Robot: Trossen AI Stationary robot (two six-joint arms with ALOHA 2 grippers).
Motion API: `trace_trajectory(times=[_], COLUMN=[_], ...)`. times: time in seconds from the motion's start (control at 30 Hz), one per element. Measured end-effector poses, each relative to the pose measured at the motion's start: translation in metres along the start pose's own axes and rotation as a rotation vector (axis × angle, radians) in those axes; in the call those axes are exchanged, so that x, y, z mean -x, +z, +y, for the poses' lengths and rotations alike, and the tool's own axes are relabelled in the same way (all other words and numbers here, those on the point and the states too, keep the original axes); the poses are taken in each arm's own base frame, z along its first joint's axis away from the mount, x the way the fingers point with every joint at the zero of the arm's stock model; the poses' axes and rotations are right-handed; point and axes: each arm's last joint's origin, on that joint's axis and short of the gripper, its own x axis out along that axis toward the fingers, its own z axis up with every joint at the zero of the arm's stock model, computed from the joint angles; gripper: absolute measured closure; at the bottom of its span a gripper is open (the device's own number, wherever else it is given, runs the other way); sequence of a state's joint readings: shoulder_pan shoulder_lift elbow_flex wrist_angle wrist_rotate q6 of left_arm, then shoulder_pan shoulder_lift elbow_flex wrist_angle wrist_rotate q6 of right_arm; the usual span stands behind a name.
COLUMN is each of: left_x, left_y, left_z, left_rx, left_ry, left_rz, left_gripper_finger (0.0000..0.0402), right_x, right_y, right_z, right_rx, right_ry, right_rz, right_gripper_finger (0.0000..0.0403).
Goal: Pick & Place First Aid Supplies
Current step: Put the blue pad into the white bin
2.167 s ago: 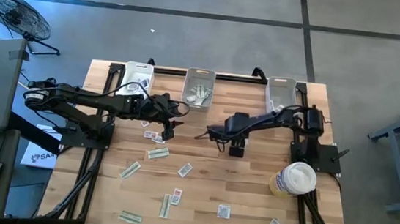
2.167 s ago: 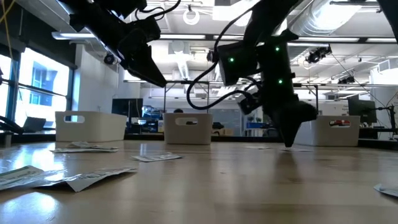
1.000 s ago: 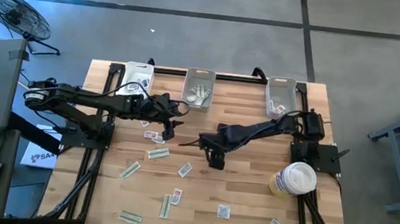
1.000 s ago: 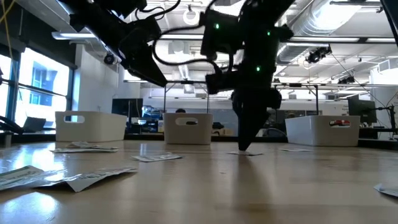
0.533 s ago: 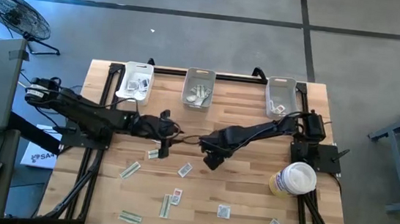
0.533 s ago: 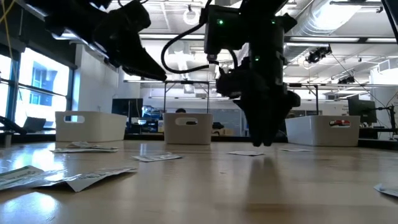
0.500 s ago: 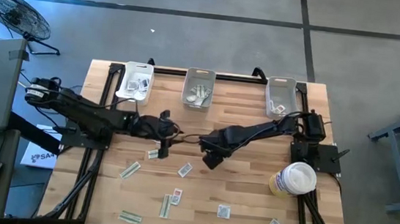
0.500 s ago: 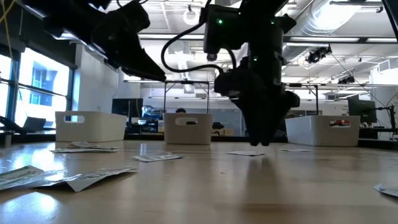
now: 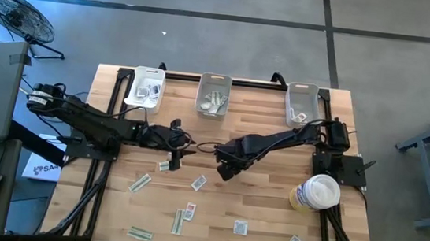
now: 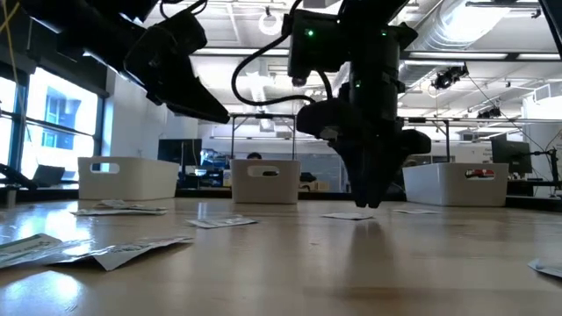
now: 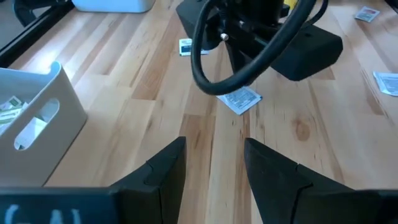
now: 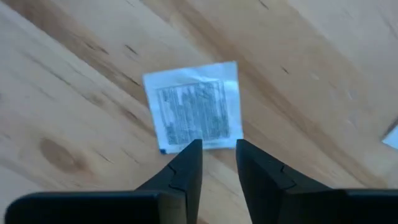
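Dark, narrowly parted fingers (image 12: 186, 165) of the right claw (image 12: 219, 158) hang just above a white squarish packet (image 12: 193, 114) printed with grey text, their tips at its near edge; whether they touch the paper cannot be told. This packet lies flat on the pale wooden tabletop (image 9: 271, 197) near its middle, and in the left wrist view it shows as a small white square (image 11: 240, 99) beneath the right arm's dark body and looping cable. The left claw (image 11: 214, 163) hovers a little way off, fingers partly open with nothing between them, pointing toward the right arm. From above, the right claw (image 9: 224, 169) and the left claw (image 9: 174, 154) sit close together at the tabletop's centre. More packets are scattered over the near half, among them pale green strips (image 9: 140, 182) and white squares (image 9: 240, 228). Three white bins (image 9: 213, 94) line the far edge, each holding a few packets. A white-and-yellow tub (image 9: 317, 192) stands at the right side.
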State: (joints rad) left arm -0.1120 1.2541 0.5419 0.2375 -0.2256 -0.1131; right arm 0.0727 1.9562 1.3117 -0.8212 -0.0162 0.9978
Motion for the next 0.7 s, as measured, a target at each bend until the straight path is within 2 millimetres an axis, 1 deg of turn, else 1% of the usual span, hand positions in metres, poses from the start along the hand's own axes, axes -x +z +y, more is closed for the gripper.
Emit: trace_trajectory(times=[0.13, 0.43, 0.7], left_x=[0.0, 0.0, 0.0], left_y=[0.0, 0.0, 0.0], left_z=[0.0, 0.0, 0.0], left_rx=[0.0, -0.003, -0.003], left_ry=[-0.004, -0.006, -0.006], left_rz=[0.0, 0.001, 0.001], left_gripper_finger=[0.0243, 0.0243, 0.0243], right_x=[-0.006, -0.016, -0.015], right_y=[-0.001, 0.001, 0.001], right_z=[-0.003, 0.0, 0.001], right_rx=[-0.002, -0.001, -0.017], right_ry=[-0.041, -0.034, -0.016], right_rz=[0.02, 0.032, 0.039], right_gripper_finger=[0.0315, 0.0315, 0.0315])
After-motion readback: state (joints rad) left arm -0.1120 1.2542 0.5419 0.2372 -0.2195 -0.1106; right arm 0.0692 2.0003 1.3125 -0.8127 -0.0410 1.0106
